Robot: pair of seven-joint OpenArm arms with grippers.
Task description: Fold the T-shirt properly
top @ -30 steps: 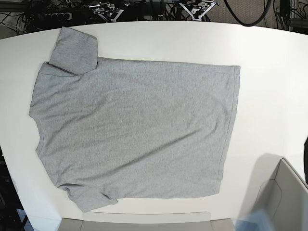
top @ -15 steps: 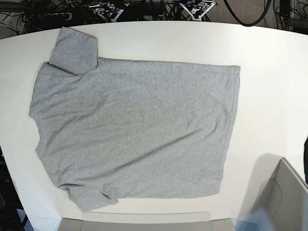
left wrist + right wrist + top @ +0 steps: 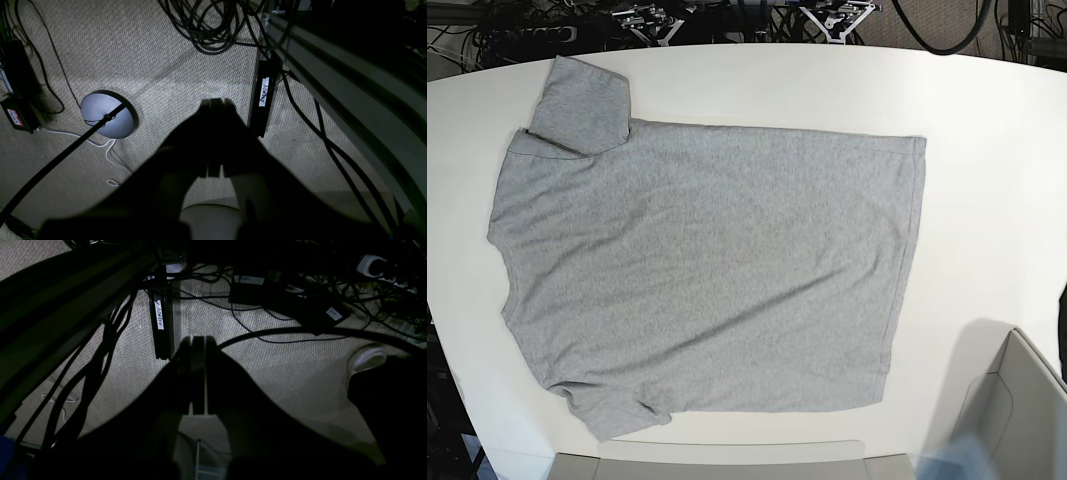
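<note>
The heather-grey T-shirt (image 3: 707,270) lies flat on the white table (image 3: 987,150), plain side up, collar end at the left, hem at the right. Both sleeves show, one at the far left corner (image 3: 582,105), one at the near left (image 3: 612,410). Both grippers show at the top of the base view. My left gripper (image 3: 213,103) is shut and empty, hanging above a carpeted floor beside the table. My right gripper (image 3: 197,341) is shut and empty, also above the floor. The T-shirt does not show in either wrist view.
A grey bin (image 3: 1017,420) stands at the table's near right corner. Cables (image 3: 206,30) and a round lamp base (image 3: 108,113) lie on the carpet below the left gripper. Black power boxes (image 3: 287,303) and cables lie below the right gripper.
</note>
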